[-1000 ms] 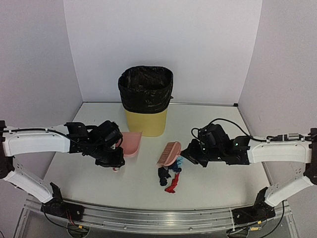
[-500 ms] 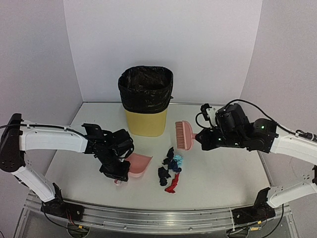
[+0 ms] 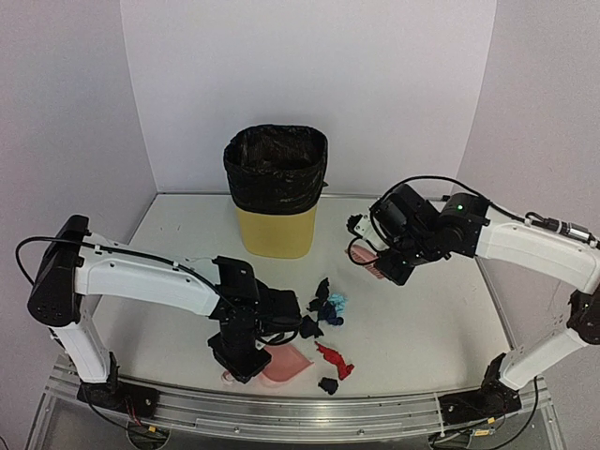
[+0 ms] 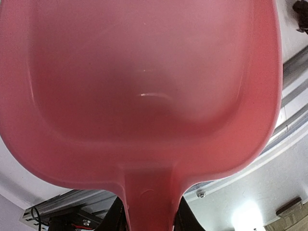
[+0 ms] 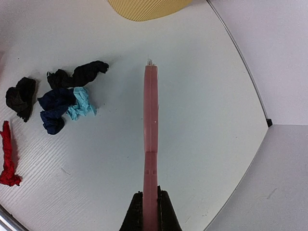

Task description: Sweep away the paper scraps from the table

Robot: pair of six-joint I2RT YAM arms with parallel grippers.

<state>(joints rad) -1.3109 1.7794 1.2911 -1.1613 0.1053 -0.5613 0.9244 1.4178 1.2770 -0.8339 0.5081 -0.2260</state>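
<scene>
The paper scraps lie mid-table: a navy and teal cluster [image 3: 324, 306], a red scrap [image 3: 335, 359] and a navy scrap [image 3: 328, 384] nearer the front. My left gripper [image 3: 246, 352] is shut on the handle of the pink dustpan [image 3: 284, 363], which sits left of the red scrap near the front edge. The pan [image 4: 144, 86] fills the left wrist view. My right gripper [image 3: 389, 255] is shut on the pink brush [image 3: 366, 255], held right of and behind the scraps. The right wrist view shows the brush [image 5: 151, 120] edge-on, with navy [image 5: 82, 74], teal [image 5: 81, 103] and red [image 5: 7, 161] scraps to its left.
A yellow bin with a black liner [image 3: 275, 192] stands at the back centre, behind the scraps. The white table [image 3: 422, 328] has a metal rail [image 3: 309, 417] along its front edge. White walls close the back and both sides.
My left arm has carried the dustpan right and toward the front edge. My right arm has swung the brush away to the right. A red and a navy scrap now lie nearer the front.
</scene>
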